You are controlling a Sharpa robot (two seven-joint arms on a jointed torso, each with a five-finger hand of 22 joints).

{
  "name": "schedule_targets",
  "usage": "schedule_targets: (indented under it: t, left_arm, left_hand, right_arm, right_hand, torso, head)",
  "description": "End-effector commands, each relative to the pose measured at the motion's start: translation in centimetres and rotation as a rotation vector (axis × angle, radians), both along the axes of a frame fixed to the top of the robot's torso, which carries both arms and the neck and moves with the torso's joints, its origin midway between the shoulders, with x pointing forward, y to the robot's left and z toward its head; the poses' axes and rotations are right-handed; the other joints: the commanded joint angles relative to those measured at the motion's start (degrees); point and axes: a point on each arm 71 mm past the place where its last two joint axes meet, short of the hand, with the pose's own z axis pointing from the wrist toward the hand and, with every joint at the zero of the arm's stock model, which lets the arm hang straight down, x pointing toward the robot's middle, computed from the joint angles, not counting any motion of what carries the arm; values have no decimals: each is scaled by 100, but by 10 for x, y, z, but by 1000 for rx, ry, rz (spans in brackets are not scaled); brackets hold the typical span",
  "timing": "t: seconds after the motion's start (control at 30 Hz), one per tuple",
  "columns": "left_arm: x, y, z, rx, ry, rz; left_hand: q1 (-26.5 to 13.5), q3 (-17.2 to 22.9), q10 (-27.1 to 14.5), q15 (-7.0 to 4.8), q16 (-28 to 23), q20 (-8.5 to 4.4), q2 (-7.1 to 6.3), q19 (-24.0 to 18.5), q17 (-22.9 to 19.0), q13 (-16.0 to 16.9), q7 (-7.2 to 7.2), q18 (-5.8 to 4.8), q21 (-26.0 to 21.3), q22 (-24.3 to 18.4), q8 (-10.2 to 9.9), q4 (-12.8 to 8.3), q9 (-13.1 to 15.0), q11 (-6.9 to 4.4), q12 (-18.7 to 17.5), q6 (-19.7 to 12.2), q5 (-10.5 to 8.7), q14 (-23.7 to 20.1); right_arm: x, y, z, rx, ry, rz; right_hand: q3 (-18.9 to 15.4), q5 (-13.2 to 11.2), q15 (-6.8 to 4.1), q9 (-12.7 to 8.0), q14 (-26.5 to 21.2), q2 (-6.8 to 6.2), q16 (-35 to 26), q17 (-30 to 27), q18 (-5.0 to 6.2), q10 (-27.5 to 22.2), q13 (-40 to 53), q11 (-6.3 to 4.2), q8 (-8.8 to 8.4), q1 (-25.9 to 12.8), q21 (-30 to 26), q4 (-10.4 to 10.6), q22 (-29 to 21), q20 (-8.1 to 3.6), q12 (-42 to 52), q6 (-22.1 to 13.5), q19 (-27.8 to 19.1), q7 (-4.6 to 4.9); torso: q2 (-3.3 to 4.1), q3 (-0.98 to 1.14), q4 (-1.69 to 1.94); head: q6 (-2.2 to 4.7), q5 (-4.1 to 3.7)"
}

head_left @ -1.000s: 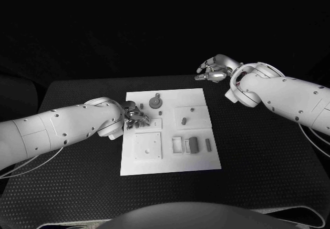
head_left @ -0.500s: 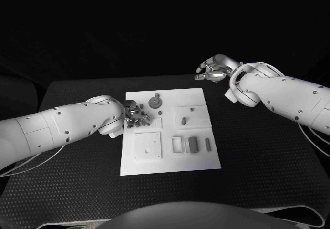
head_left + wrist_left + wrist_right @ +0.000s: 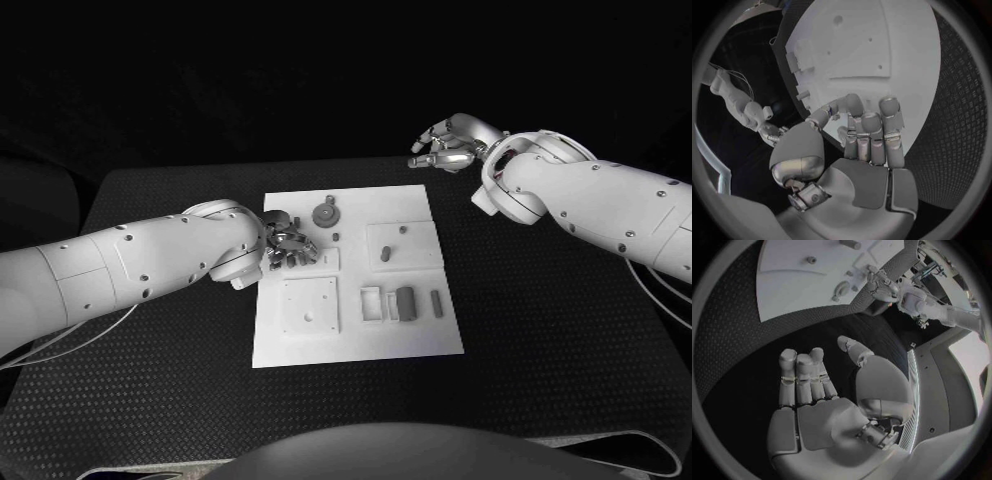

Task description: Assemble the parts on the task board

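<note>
The white task board (image 3: 361, 335) lies in the middle of the table. Grey parts sit on it: a round piece with a tab (image 3: 327, 213), a short peg (image 3: 338, 237), an oblong piece (image 3: 385, 252) and upright blocks (image 3: 405, 301) in a row near the front. My left hand (image 3: 286, 243) hovers over the board's left edge with its fingers (image 3: 870, 127) curled in toward the thumb; whether a part sits between them is hidden. My right hand (image 3: 450, 142) hangs above the table beyond the board's far right corner, fingers (image 3: 801, 372) curled and holding nothing.
A raised square plate (image 3: 310, 303) with small holes takes up the board's front left. Black textured table (image 3: 562, 330) surrounds the board on all sides. The right wrist view shows the board (image 3: 798, 290) and my left hand (image 3: 879, 284) over it.
My left hand has crept a little farther over the board's left edge. The right hand and the parts have stayed put.
</note>
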Motion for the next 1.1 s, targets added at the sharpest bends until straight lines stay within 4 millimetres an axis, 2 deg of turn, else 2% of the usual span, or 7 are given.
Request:
schedule_targets:
  t: [0.03,0.57,1.1]
  left_arm:
    - [-2,-4,-2,12,10,-27]
    - [-1,1,-3,60,33,-39]
    - [2,0,-3,79,49,-33]
  left_hand:
    - [490,370,-29,-143,36,-33,540,-9,-9,-8,20,158,24,118,-32,-369,-6,-13,21,9,9,-120]
    - [507,364,-29,-145,47,-34,538,-9,-15,-13,17,161,34,120,-36,-371,11,-15,38,15,33,-118]
    - [510,359,-33,-145,53,-33,541,-13,-18,-17,18,160,39,120,-42,-369,19,-15,44,15,39,-121]
  right_arm:
    - [0,1,0,-1,4,12]
    - [0,1,-1,1,8,14]
    - [0,2,-1,2,9,15]
  right_hand:
    - [6,16,-4,-6,-30,1,-11,-8,304,-42,-6,-14,38,-49,-32,39,-4,-15,30,-18,15,78]
    - [5,16,-4,-8,-31,0,-10,-9,304,-43,-9,-14,39,-49,-32,41,-4,-15,32,-20,15,78]
    - [5,16,-4,-10,-32,2,-11,-10,304,-45,-12,-13,39,-50,-33,42,-4,-16,34,-23,14,79]
  torso:
    - [3,-2,2]
    - [4,-6,-1]
    - [1,3,1]
  head:
    - [1,-7]
    - [-11,-22]
    - [-17,-28]
